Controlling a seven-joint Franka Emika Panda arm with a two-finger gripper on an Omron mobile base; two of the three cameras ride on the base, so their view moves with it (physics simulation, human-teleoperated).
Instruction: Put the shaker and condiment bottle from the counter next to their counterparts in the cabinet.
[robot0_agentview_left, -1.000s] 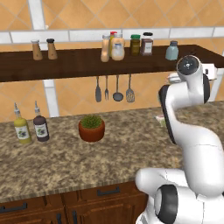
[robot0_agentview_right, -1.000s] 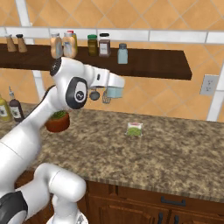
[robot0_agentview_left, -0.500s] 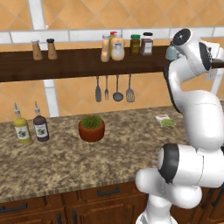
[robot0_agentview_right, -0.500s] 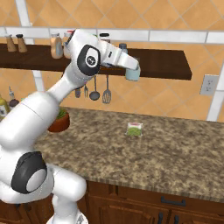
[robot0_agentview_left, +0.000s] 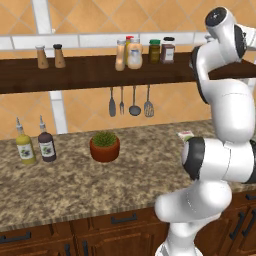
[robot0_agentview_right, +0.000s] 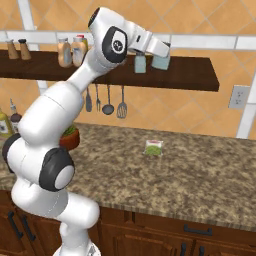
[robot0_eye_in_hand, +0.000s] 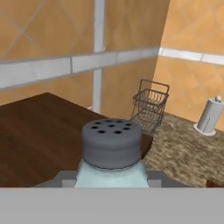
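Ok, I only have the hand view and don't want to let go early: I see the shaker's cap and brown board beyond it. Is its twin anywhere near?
Observer: Yes. In the right base view the look-alike shaker stands on the shelf board, just left of the shaker that the gripper holds.
Operator: Is mine down on the board?
Observer: Its base looks slightly higher than the twin's; I cannot tell if it touches.
Operator: And the bottle?
Observer: The slim peach bottle already stands on the shelf beside the wider peach bottle.
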